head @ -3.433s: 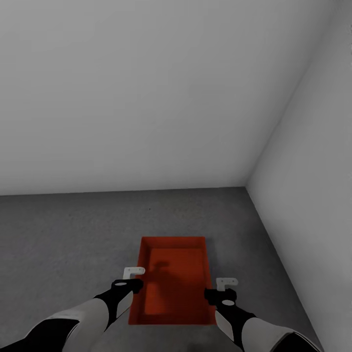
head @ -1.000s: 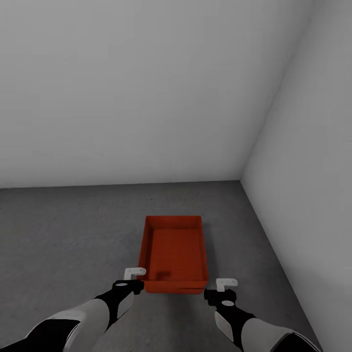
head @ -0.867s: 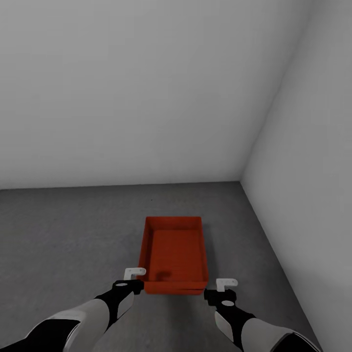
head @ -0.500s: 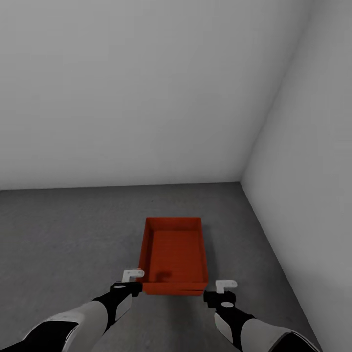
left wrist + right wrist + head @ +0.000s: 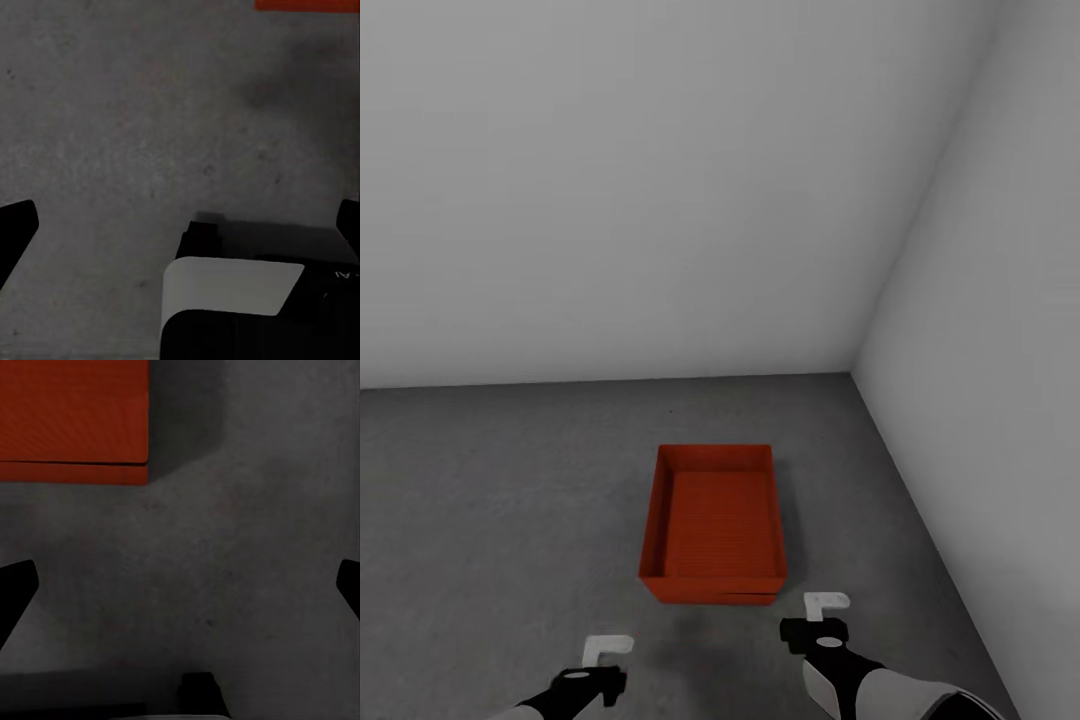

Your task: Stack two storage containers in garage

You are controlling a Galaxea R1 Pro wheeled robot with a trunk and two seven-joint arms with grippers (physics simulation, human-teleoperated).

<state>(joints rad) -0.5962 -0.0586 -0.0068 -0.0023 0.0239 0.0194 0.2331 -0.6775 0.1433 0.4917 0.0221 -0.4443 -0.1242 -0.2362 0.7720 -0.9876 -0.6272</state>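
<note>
— Where were the bins?

— Stacked on the garage floor, near the corner where the two walls meet.

— And your hands?

— My left gripper and right gripper hung spread wide and empty over bare floor, apart from the stack.

— What was left?

— I judged the stacking done; only backing off without nudging it.

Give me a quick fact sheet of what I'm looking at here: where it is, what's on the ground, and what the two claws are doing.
place: bare room corner, white-grey walls, dark concrete floor
containers: red-orange storage containers on the floor; a second rim edge shows under the near end, so two appear stacked
contents: top bin empty
left gripper: open, holding nothing, apart from the bins
right gripper: open, holding nothing, near the stack's front right corner, not touching
</note>
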